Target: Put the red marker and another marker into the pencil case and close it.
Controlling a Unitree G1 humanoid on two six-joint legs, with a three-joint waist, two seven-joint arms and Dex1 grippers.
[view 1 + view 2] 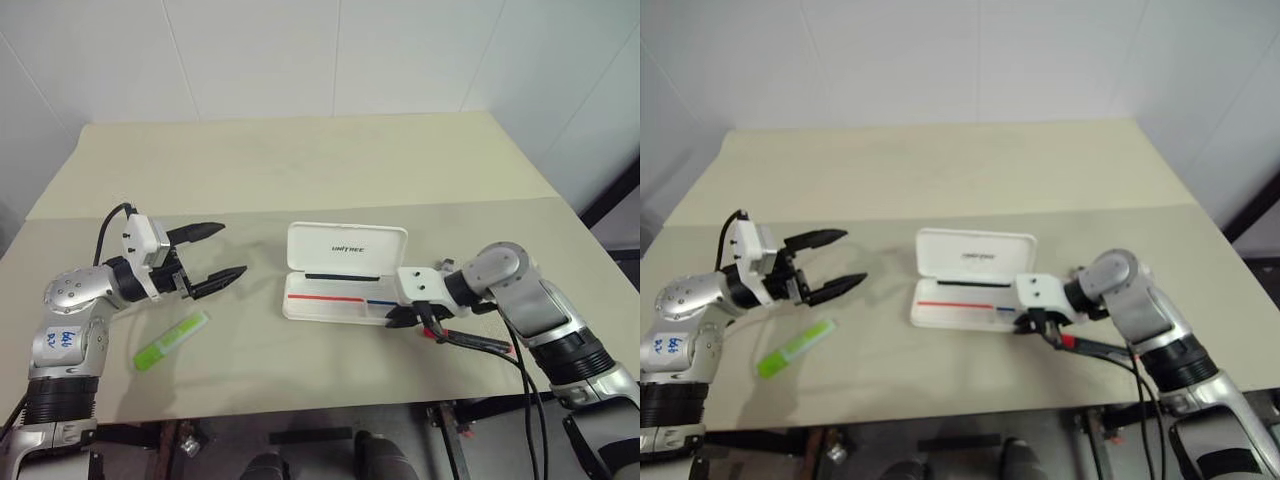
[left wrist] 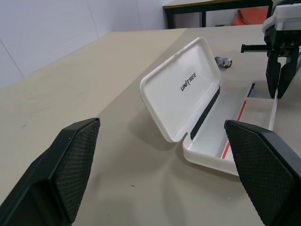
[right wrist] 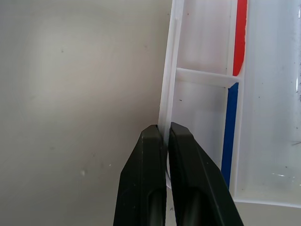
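Observation:
The white pencil case (image 1: 347, 245) lies open in the middle of the table, lid upright at the back, with a red and blue stripe in its tray (image 3: 202, 77). The red marker (image 1: 475, 343) lies on the table right of the case, under my right forearm. My right gripper (image 1: 403, 319) is shut on the case's rim. It points down at the case's front wall near the right end, fingertips (image 3: 155, 141) straddling the rim. The lime-green highlighter (image 1: 172, 340) lies at the front left. My left gripper (image 1: 233, 248) hovers open above and behind it, facing the case (image 2: 181, 89).
The beige table (image 1: 300, 170) stretches far behind the case. Its front edge (image 1: 300, 408) runs close below the highlighter and marker. A black cable (image 1: 520, 375) hangs along my right arm, just past the marker's barrel end.

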